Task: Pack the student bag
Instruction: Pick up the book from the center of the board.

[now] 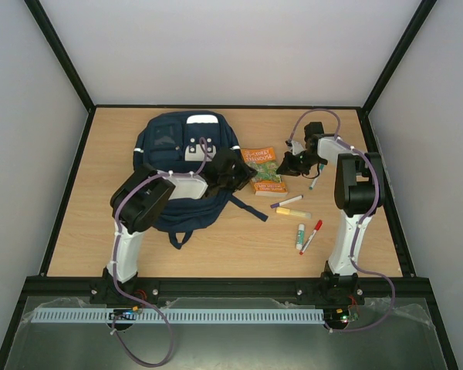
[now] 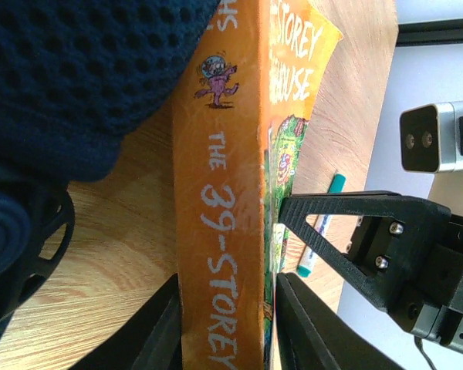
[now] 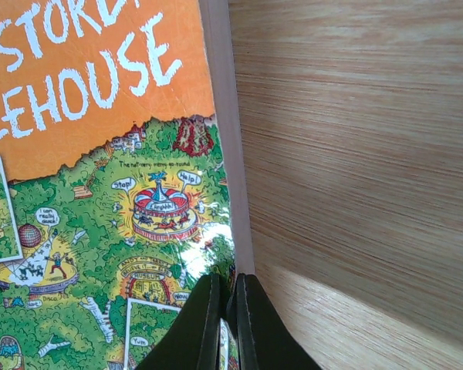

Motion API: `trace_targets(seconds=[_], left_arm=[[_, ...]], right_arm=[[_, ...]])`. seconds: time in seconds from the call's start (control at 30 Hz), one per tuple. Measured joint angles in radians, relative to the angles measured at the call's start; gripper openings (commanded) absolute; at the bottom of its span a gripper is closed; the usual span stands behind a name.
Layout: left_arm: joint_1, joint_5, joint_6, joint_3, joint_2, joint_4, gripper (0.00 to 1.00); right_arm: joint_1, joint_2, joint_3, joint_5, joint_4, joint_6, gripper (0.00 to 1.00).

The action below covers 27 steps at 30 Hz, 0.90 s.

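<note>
The student bag [image 1: 177,154] is a navy backpack lying flat at the table's centre left; its mesh fabric [image 2: 69,77] fills the upper left of the left wrist view. An orange "39-Storey Treehouse" book [image 1: 264,171] lies just right of it. My left gripper [image 1: 241,176] has its fingers on either side of the book's spine [image 2: 216,231], pressing on both faces. My right gripper [image 1: 291,164] is shut at the book's opposite edge, its tips [image 3: 228,301] pinching the green illustrated cover [image 3: 85,193] beside the page edge.
Loose markers lie right of the book: a purple one [image 1: 287,202], a yellow one [image 1: 293,212], a red one [image 1: 312,236], a green-capped stick [image 1: 300,236], and a teal pen [image 2: 320,231] near the right arm. A bag strap [image 1: 251,208] trails toward them.
</note>
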Motion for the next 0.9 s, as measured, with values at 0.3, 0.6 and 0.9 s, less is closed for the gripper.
trace_targets(seconds=[0.3, 0.6, 0.9], left_arm=[[0.002, 0.006, 0.004, 0.002, 0.002, 0.006, 0.07], [-0.002, 0.021, 0.132, 0.000, -0.039, -0.032, 0.02], [-0.013, 0.008, 0.428, -0.040, -0.416, -0.227, 0.02]], right_arm=[[0.000, -0.001, 0.000, 0.001, 0.001, -0.001, 0.09], [-0.029, -0.055, -0.069, -0.002, 0.029, -0.014, 0.29], [-0.072, -0.432, -0.177, -0.022, 0.019, -0.068, 0.53]])
